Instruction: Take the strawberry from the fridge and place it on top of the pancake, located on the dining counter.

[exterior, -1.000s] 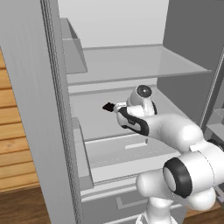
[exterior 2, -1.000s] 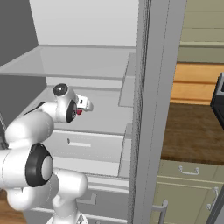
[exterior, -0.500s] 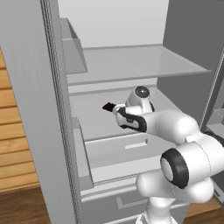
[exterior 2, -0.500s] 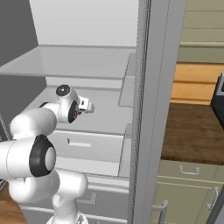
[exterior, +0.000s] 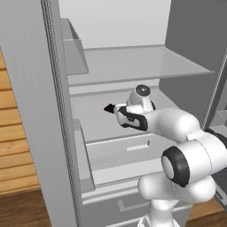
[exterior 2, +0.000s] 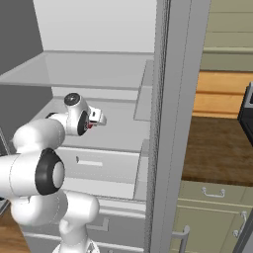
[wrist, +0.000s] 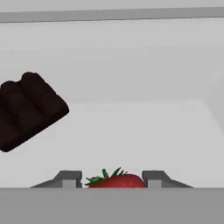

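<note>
no readable text anywhere — no labels, brands or numbers (fridge (exterior: 53,133) surfaces plain)

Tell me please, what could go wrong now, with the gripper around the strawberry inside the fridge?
1. The strawberry sits low between the fingertips; such a shallow pinch may let it slip.
2. The chocolate piece lies close by on the shelf and could get nudged.
3. Lifting out, the hand could bump the clear shelf above.
</note>
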Controlling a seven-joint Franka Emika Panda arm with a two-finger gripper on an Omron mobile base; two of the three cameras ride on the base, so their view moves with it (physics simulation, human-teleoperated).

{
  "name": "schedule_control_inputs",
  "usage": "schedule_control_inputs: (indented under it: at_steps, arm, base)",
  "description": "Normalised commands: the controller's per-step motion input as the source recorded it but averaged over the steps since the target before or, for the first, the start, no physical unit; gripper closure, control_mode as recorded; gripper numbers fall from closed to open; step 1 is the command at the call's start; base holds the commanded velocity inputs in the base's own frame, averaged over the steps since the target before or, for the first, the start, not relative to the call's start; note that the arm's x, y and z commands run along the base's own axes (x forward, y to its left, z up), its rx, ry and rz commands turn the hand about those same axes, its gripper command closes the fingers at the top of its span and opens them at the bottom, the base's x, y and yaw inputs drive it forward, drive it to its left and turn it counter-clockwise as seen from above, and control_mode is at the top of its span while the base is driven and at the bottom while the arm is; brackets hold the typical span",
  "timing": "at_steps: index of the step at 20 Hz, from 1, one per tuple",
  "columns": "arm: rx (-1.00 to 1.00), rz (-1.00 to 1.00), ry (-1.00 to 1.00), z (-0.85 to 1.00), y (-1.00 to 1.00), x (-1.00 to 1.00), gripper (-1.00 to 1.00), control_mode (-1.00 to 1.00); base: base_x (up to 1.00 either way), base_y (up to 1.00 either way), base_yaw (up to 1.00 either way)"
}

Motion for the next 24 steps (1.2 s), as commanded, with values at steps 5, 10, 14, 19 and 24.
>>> schedule_control_inputs:
  at_steps: [5,10,14,19,24]
  arm:
    - [0.0,-0.01,0.01,-0.02,0.0,-0.51,1.0,-1.0]
    - [0.01,-0.02,0.0,0.1,0.0,-1.0,1.0,-1.0]
    - [0.06,0.0,0.05,0.65,0.0,-1.0,1.0,-1.0]
    - [0.04,0.0,0.2,0.98,0.0,-0.99,1.0,-1.0]
    - [0.0,-0.01,0.3,0.87,0.0,-0.99,1.0,-1.0]
  base:
    - [0.0,0.0,0.0]
    - [0.0,0.0,0.0]
    - [0.0,0.0,0.0]
    - [0.0,0.0,0.0]
    - [0.0,0.0,0.0]
